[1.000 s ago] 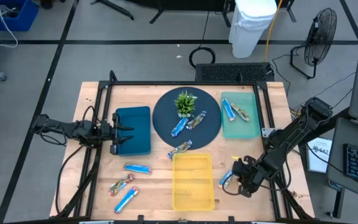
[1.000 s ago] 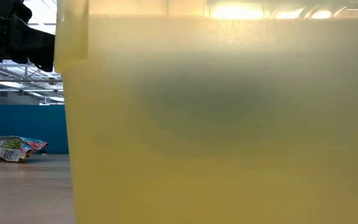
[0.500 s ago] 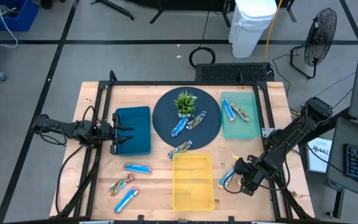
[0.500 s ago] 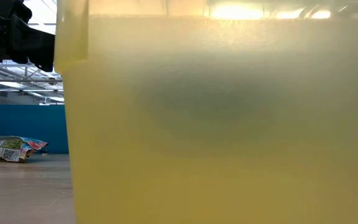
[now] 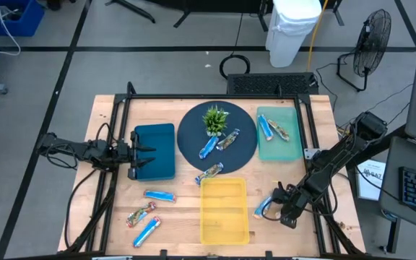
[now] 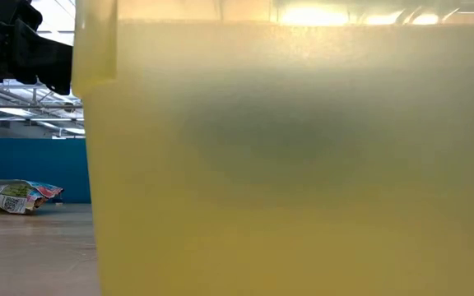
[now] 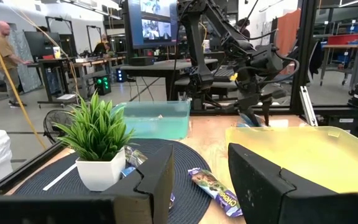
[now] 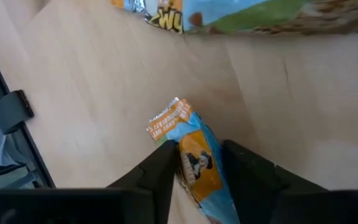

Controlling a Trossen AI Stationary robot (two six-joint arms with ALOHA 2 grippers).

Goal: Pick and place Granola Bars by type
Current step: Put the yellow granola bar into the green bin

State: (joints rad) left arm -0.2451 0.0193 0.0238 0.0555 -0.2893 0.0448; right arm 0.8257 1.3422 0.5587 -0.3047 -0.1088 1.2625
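Observation:
My right gripper (image 5: pixel 276 207) (image 8: pixel 197 158) is low over the wood between the yellow tray (image 5: pixel 224 231) and the table's right rail. It is closing on a blue-and-orange granola bar (image 8: pixel 194 155). A second bar (image 8: pixel 247 12) lies on the wood just beyond it. A blue wrapper (image 5: pixel 263 208) shows at the gripper's left in the high view. My left gripper (image 5: pixel 141 160) (image 7: pixel 197 186) hangs open and empty over the dark blue tray (image 5: pixel 154 144). Other bars lie on the round dark mat (image 5: pixel 208 146), in the teal tray (image 5: pixel 266 128) and on the near-left wood (image 5: pixel 159 195). My right gripper has the bar between its two fingers (image 8: pixel 160 171), across the bar's width, a little back from its crimped end (image 8: pixel 166 118). The fingers come from above, slanting down. That end sticks out past the fingertips. Whether the bar is clear of the wood I cannot tell.
A small potted plant (image 5: pixel 215 119) stands on the round mat (image 5: pixel 190 133). The teal tray (image 5: pixel 280 148) is at the far right. The yellow tray's wall (image 6: pixel 303 164) fills the low view. A black frame rail (image 5: pixel 315 217) runs close by my right gripper.
My right gripper has shifted a little toward the table's near right corner and opened, and is now closing on the bar.

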